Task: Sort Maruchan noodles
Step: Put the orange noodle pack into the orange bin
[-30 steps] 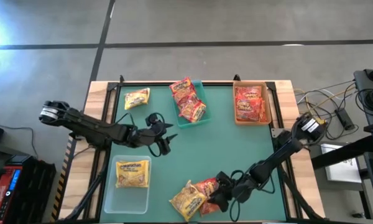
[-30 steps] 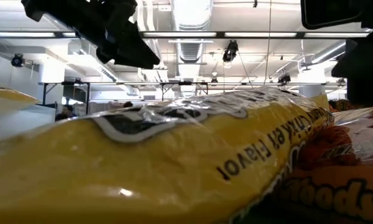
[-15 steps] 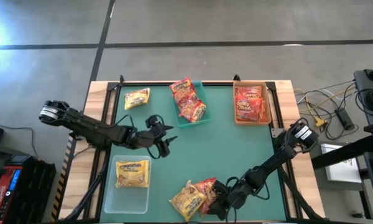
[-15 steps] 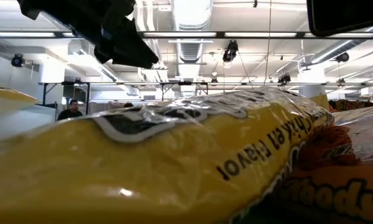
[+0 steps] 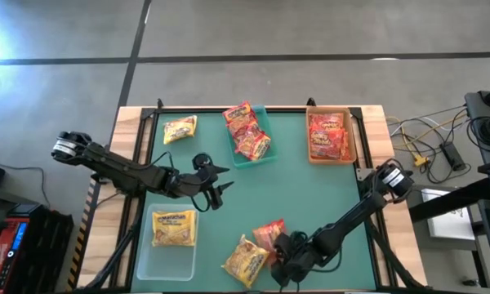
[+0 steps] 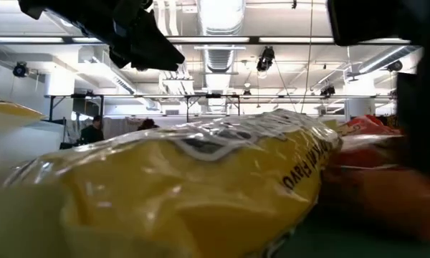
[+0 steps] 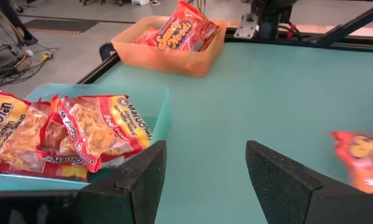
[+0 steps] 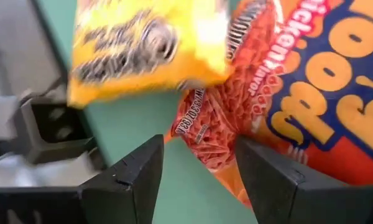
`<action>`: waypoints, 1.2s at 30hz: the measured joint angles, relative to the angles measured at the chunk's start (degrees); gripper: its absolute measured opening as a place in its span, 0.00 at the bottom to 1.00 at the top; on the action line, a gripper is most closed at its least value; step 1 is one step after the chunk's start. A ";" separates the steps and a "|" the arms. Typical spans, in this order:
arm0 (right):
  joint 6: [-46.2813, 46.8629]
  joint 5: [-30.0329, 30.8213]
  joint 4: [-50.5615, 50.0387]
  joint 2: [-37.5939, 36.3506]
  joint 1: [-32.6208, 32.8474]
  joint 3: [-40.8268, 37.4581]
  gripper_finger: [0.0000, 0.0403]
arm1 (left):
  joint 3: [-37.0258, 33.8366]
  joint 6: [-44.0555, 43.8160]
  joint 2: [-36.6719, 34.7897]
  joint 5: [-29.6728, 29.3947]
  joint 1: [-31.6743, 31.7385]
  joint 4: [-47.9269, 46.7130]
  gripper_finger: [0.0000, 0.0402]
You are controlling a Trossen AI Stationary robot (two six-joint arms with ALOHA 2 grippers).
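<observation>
From above, the right gripper [image 5: 284,263] sits at the table's [image 5: 310,196] near edge, just beside a yellow packet [image 5: 246,261] and an orange packet [image 5: 269,233]. The left gripper [image 5: 215,186] hovers mid-table, below the teal bin [image 5: 262,155].

Left wrist: fingers [image 7: 140,177] parted, holding nothing.

Right wrist: fingers [image 8: 133,177] parted over both packets, gripping neither.

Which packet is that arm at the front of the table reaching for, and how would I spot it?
Look at the green table, near edge, where the right gripper hovers with open fingers. Two loose packets lie there side by side. It is the orange-red packet, nearer the gripper than the yellow packet beside it.
</observation>
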 joint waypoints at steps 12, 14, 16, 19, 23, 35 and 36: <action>0.75 15.65 -27.99 -0.87 -3.85 7.03 0.48 | 0.00 0.08 0.11 0.00 -0.04 0.04 0.51; 0.42 15.58 -27.58 -1.12 -4.84 7.00 0.48 | 0.00 0.25 0.12 0.00 -0.04 0.04 0.51; -0.26 15.55 -26.93 -1.31 -5.35 7.45 0.48 | 0.00 0.40 0.13 0.00 -0.02 0.09 0.51; -2.26 13.48 -25.75 -1.28 -5.61 8.62 0.48 | 0.00 0.42 0.13 0.00 -0.02 0.09 0.51; -5.87 8.31 -23.36 -1.20 -5.54 9.51 0.48 | 0.00 0.42 0.13 0.01 -0.02 0.07 0.51; -13.13 9.18 -20.50 -1.18 -5.21 7.91 0.48 | 0.00 0.39 0.22 0.02 -0.02 0.07 0.51; -13.11 9.41 -20.51 -1.18 -5.21 7.66 0.48 | 0.00 0.39 0.22 0.02 0.00 0.07 0.51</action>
